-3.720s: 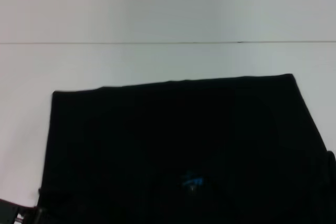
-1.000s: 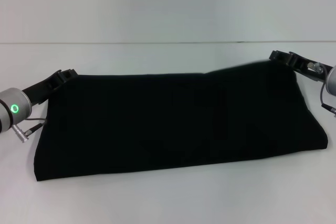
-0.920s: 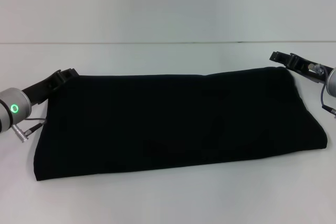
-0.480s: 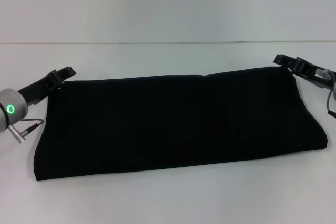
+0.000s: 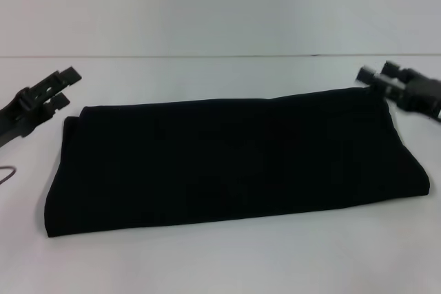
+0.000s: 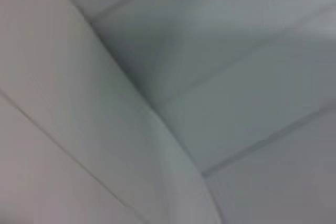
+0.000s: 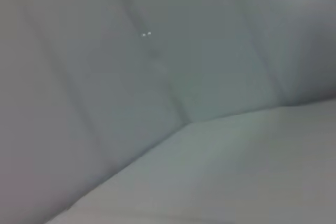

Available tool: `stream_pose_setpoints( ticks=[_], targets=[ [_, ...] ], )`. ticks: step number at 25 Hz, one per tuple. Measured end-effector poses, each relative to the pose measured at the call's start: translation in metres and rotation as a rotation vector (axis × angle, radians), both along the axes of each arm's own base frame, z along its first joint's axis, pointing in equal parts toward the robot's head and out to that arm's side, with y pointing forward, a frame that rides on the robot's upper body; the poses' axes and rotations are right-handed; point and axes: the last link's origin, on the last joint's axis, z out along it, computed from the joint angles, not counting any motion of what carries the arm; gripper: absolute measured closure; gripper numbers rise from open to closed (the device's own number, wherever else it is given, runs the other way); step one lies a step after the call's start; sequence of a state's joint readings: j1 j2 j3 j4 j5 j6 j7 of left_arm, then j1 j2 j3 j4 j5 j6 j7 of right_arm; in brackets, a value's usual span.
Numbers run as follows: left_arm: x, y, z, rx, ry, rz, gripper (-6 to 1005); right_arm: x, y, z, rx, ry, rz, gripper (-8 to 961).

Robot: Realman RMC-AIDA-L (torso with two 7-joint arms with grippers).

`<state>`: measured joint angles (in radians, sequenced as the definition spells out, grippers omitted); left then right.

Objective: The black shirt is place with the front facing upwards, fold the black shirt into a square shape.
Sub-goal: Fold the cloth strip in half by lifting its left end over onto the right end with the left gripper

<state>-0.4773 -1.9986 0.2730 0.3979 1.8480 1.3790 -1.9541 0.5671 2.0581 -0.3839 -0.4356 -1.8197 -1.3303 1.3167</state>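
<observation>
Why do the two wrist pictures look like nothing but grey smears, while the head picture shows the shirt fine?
Head view: even, soft light; the black shirt is so dark its folds barely show, and the left gripper and right gripper look slightly smeared. Left wrist view and right wrist view: blurred pale surfaces and seams only, no shirt in frame.

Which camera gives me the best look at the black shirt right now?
The head view. It shows the whole black shirt lying folded into a long band on the white table, with the left gripper and right gripper beside its far corners. Both wrist views show none of it, only pale surfaces.
</observation>
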Motion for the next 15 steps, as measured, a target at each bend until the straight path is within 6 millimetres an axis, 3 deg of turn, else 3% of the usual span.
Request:
stream_pose_setpoints(
  ticks=[3, 4, 6, 10, 15],
  targets=[
    [-0.002, -0.014, 0.004, -0.074, -0.023, -0.027, 137, -0.009, -0.015, -0.017, -0.064, -0.124, 0.181, 143],
    [-0.003, -0.028, 0.005, -0.12, -0.023, -0.057, 112, -0.011, -0.019, -0.024, -0.082, -0.156, 0.221, 108],
    [-0.006, -0.041, 0.003, -0.162, -0.026, -0.062, 112, -0.015, -0.026, -0.039, -0.121, -0.218, 0.292, 39],
    [-0.016, -0.063, 0.001, -0.299, -0.045, -0.003, 112, -0.02, -0.037, -0.06, -0.164, -0.274, 0.39, 49],
    [-0.037, -0.084, 0.011, -0.416, -0.02, 0.144, 112, -0.018, -0.041, -0.072, -0.154, -0.314, 0.418, 54]
  ],
)
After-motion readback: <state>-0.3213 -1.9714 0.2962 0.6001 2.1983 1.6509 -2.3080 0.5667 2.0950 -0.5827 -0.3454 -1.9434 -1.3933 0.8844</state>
